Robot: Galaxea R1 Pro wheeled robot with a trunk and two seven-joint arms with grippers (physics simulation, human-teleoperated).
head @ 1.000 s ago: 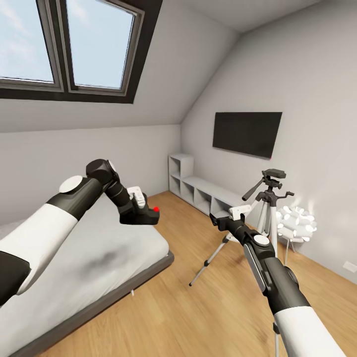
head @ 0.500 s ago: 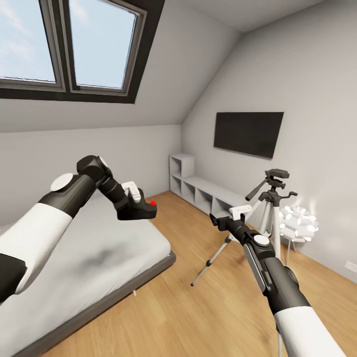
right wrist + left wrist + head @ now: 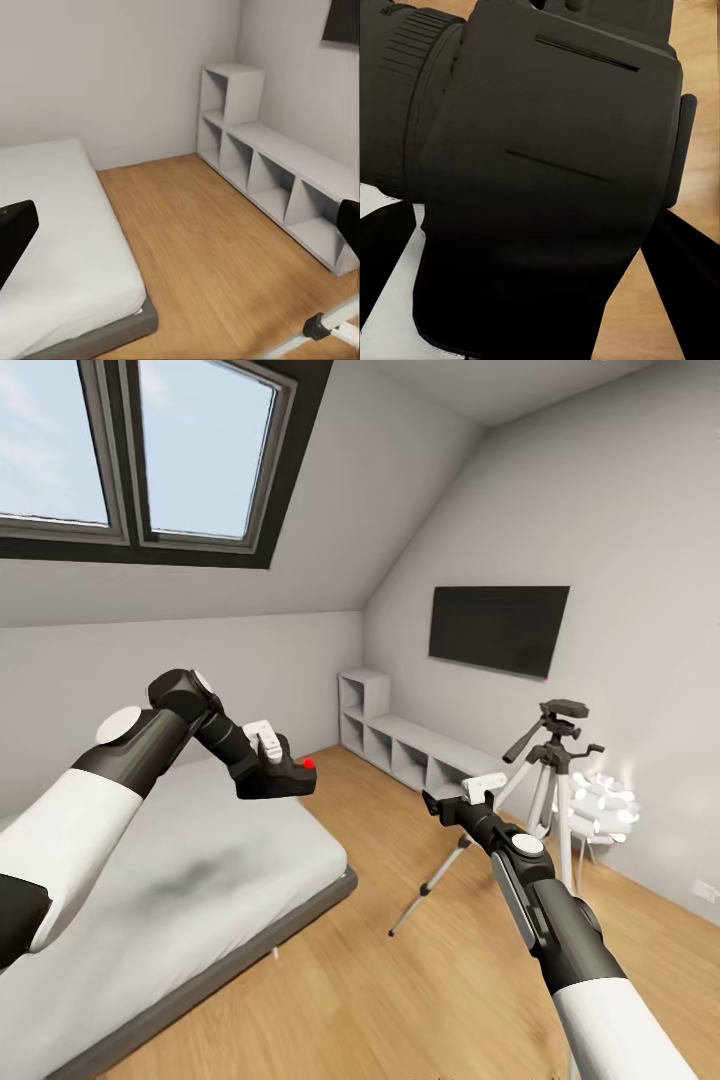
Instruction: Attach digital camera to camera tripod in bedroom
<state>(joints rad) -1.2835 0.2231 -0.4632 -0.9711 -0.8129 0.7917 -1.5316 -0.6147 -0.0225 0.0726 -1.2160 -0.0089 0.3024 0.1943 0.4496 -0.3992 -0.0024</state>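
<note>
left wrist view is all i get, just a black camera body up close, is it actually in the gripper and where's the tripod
Observer: Yes. In the head view the left gripper is shut on the digital camera, held in the air above the bed.
Operator: and the tripod
Observer: The camera tripod stands on the wood floor by the far wall, below the TV, with nothing on its head.
Operator: is the right arm in the way
Observer: The right gripper reaches out in front of the tripod's legs, and the right wrist view shows its fingers spread with nothing between them.
</note>
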